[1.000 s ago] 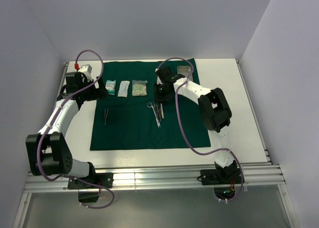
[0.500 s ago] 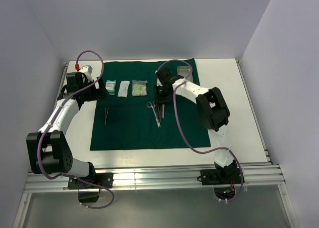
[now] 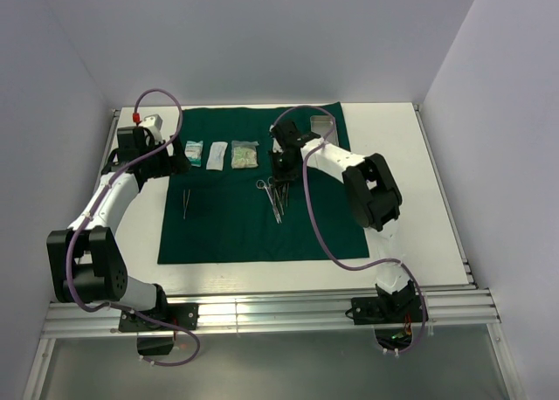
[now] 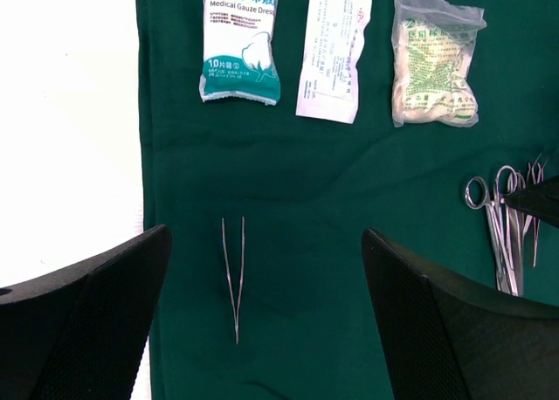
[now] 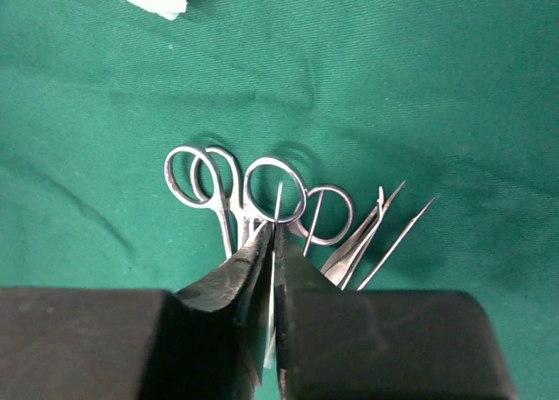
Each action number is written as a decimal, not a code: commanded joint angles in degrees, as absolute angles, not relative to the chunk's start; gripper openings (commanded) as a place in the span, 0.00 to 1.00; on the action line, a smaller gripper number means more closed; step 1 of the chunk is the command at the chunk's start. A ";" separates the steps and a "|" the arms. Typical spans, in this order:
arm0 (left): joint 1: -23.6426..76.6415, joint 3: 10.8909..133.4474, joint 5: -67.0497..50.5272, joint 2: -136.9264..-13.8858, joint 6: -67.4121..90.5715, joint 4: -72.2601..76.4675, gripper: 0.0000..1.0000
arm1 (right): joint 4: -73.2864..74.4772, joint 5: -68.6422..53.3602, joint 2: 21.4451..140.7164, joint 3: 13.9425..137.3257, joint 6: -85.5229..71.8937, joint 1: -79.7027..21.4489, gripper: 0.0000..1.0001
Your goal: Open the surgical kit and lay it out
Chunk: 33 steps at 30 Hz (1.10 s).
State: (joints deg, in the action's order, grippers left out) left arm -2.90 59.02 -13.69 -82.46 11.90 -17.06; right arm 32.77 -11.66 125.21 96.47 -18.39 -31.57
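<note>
Now my right gripper (image 5: 273, 234) has just clenched. A moment ago its jaws stood partly apart over the cluster of clamps (image 5: 244, 195); the fingertips are now pinched on a thin steel shaft (image 5: 278, 199) that pokes out between them toward the ring handles. I cannot tell which instrument it belongs to. The arm has also crept a touch leftward onto the cluster, which lies right of centre on the dark green cloth (image 3: 227, 230), on the near side of the steel tray (image 3: 323, 123) at the far right corner. My left gripper (image 4: 266, 243) has not shifted: it hangs released and wide, holding nothing, above the lone tweezers (image 4: 233, 278), with the three packets (image 4: 332, 51) in a row farther out. As I judge it, the wrap is open and the left half is laid out, so this pinch begins picking one piece out of the heap. The overlapping rings could drag a neighbour along.
</note>
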 commanded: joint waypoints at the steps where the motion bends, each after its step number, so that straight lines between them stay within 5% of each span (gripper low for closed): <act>1: -2.55 61.79 -14.76 -82.18 12.39 -16.43 0.94 | 34.36 -11.69 124.63 98.26 -17.93 -31.91 0.06; 11: -2.64 63.37 -16.52 -81.83 12.22 -16.35 0.93 | 36.39 -12.74 118.22 96.94 -17.31 -27.95 0.00; 18: -2.55 62.58 -28.70 -80.07 13.35 -13.37 0.89 | 30.35 -25.12 112.95 94.40 -19.86 -24.44 0.00; 26: 4.12 51.43 -50.70 -75.85 30.38 5.86 0.69 | 9.86 -41.30 103.98 85.88 -31.01 -23.12 0.00; 33: 14.93 46.84 -50.89 -73.82 42.97 22.23 0.57 | -10.24 -50.96 100.99 82.53 -46.72 -23.55 0.00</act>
State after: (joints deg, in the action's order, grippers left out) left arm 12.23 45.76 -47.59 -76.20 35.94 10.15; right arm 4.12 -43.40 104.31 83.50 -37.12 -23.09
